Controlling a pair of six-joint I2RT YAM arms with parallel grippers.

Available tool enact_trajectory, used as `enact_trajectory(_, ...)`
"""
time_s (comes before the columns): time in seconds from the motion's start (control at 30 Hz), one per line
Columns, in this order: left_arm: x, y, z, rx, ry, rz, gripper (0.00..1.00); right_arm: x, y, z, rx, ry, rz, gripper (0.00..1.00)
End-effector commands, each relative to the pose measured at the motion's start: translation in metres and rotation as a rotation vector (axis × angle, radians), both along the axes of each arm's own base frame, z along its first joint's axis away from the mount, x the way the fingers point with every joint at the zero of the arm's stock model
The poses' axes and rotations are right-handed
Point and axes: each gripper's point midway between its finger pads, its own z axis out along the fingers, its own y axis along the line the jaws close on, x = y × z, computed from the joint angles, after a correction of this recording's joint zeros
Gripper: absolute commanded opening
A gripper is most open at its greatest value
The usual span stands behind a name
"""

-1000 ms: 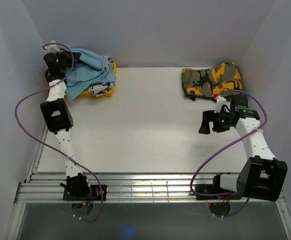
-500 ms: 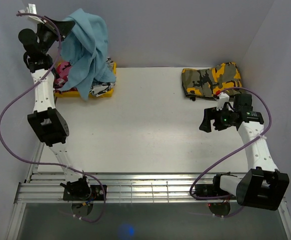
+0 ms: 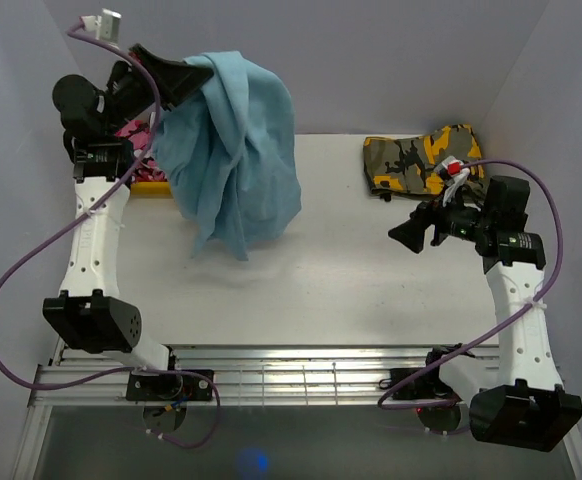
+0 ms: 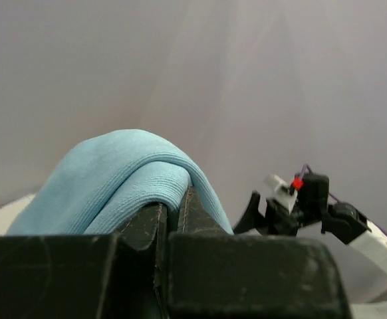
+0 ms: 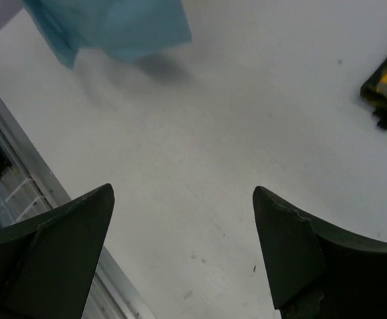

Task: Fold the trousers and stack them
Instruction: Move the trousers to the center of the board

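Okay, left gripper point(image 3: 193, 78) raised high, clenched on the trousers point(image 3: 239, 165); the light-blue cloth hangs bunched in the air over the far-left part of the table point(image 3: 321, 290). Right gripper point(image 3: 407, 237) spread wide, empty, above the table near the folded camo garment point(image 3: 421, 160).

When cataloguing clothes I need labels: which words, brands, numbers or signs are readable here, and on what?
None can be read.
The light-blue soft cloth trousers are plain, with no label showing.
The folded camouflage-print garment shows pattern only, no lettering.
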Motion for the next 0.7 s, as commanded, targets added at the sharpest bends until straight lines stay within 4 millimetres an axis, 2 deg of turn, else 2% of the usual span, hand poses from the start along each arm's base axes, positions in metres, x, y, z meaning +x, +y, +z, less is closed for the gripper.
enact_trajectory(0.0, -0.064, -0.052, 0.009, 0.038, -0.138, -0.049, 0.00, 0.002, 0.035, 0.093, 0.183, -0.357, 0.148, 0.90)
enact_trajectory(0.03, -0.058, -0.056, -0.001, 0.051, -0.138, -0.023, 0.00, 0.000, 0.045, 0.106, 0.192, -0.401, 0.142, 0.90)
enact_trajectory(0.07, -0.064, -0.071, -0.007, 0.055, -0.119, -0.047, 0.00, 0.000, 0.057, 0.123, 0.195, -0.469, 0.159, 0.90)
enact_trajectory(0.1, -0.065, -0.077, -0.011, 0.059, -0.115, -0.043, 0.00, 0.001, 0.064, 0.133, 0.196, -0.496, 0.163, 0.90)
enact_trajectory(0.13, -0.067, -0.085, -0.017, 0.067, -0.109, -0.044, 0.00, -0.003, 0.081, 0.135, 0.250, -0.435, 0.205, 0.90)
enact_trajectory(0.17, -0.060, -0.087, -0.024, 0.083, -0.103, 0.007, 0.00, -0.003, 0.088, 0.143, 0.280, -0.420, 0.216, 0.90)
enact_trajectory(0.2, -0.069, -0.103, -0.027, 0.087, -0.109, -0.024, 0.00, 0.000, 0.093, 0.156, 0.302, -0.425, 0.210, 0.90)
enact_trajectory(0.23, -0.068, -0.115, -0.041, 0.097, -0.099, 0.004, 0.00, 0.002, 0.118, 0.170, 0.332, -0.440, 0.217, 0.90)
enact_trajectory(0.27, -0.068, -0.117, -0.040, 0.095, -0.101, 0.011, 0.00, 0.002, 0.118, 0.172, 0.333, -0.444, 0.218, 0.90)
enact_trajectory(0.3, -0.066, -0.119, -0.042, 0.096, -0.097, 0.016, 0.00, -0.004, 0.131, 0.177, 0.342, -0.460, 0.243, 0.90)
enact_trajectory(0.4, -0.056, -0.123, -0.049, 0.104, -0.079, 0.040, 0.00, -0.021, 0.153, 0.176, 0.338, -0.489, 0.300, 0.90)
enact_trajectory(0.47, -0.055, -0.129, -0.048, 0.106, -0.083, 0.024, 0.00, -0.018, 0.158, 0.172, 0.324, -0.514, 0.265, 0.90)
enact_trajectory(0.6, -0.055, -0.139, -0.045, 0.106, -0.095, 0.001, 0.00, 0.007, 0.174, 0.147, 0.287, -0.481, 0.169, 0.90)
enact_trajectory(0.67, -0.054, -0.141, -0.043, 0.104, -0.098, -0.004, 0.00, 0.014, 0.181, 0.144, 0.292, -0.486, 0.162, 0.90)
